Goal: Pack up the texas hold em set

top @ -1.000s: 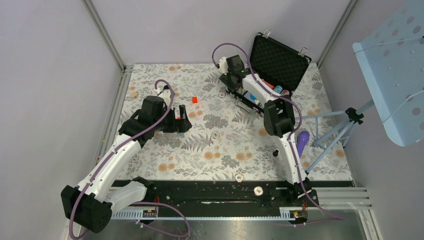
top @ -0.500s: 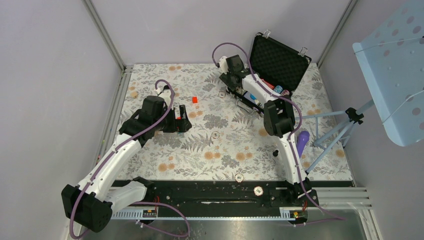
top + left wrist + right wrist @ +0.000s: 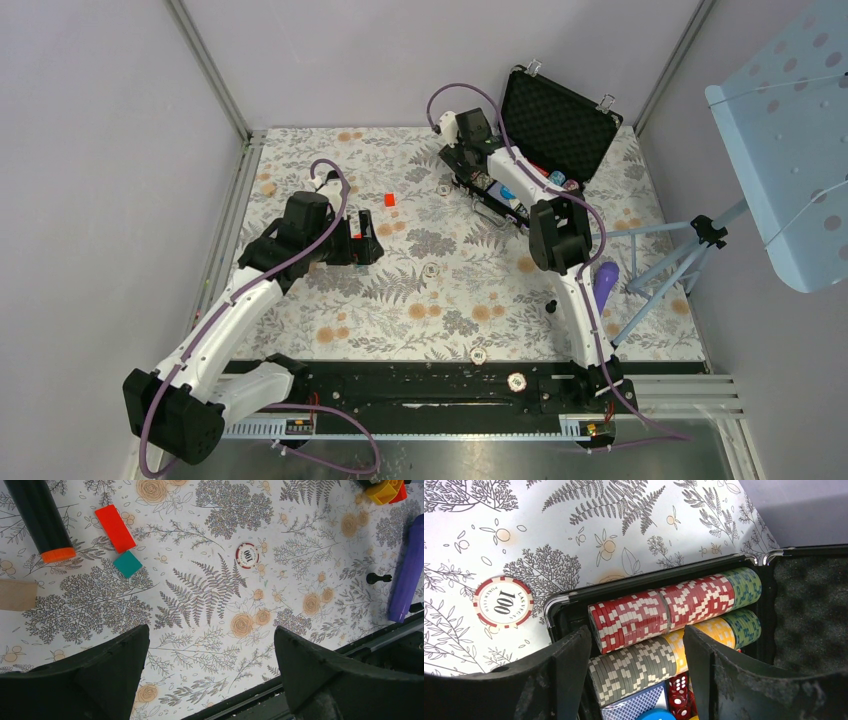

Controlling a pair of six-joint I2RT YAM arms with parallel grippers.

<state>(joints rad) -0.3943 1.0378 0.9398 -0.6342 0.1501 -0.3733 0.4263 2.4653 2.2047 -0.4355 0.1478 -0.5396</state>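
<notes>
The black briefcase (image 3: pixel 556 124) stands open at the back right, its foam lid up. In its tray (image 3: pixel 562 606) lie rows of red chips (image 3: pixel 659 611), grey chips (image 3: pixel 631 669), yellow chips (image 3: pixel 704 630) and green chips (image 3: pixel 744 586), with red dice (image 3: pixel 679 689) and a blue card deck (image 3: pixel 634 705). My right gripper (image 3: pixel 636 632) hovers open over these rows and holds nothing. A loose "100" chip (image 3: pixel 503 602) lies on the cloth just outside the case. My left gripper (image 3: pixel 211 635) is open above the cloth; another "100" chip (image 3: pixel 247 555) lies ahead of it.
A black microphone with an orange end (image 3: pixel 42 520), a red block (image 3: pixel 115 528), a teal block (image 3: pixel 128 563) and a wooden block (image 3: pixel 17 594) lie near the left gripper. A purple object (image 3: pixel 605 285) and a black pawn (image 3: pixel 551 305) sit at the right. More loose chips (image 3: pixel 431 269) (image 3: pixel 478 354) dot the cloth.
The right wrist has shifted slightly towards the back over the case. The left arm has not moved.
</notes>
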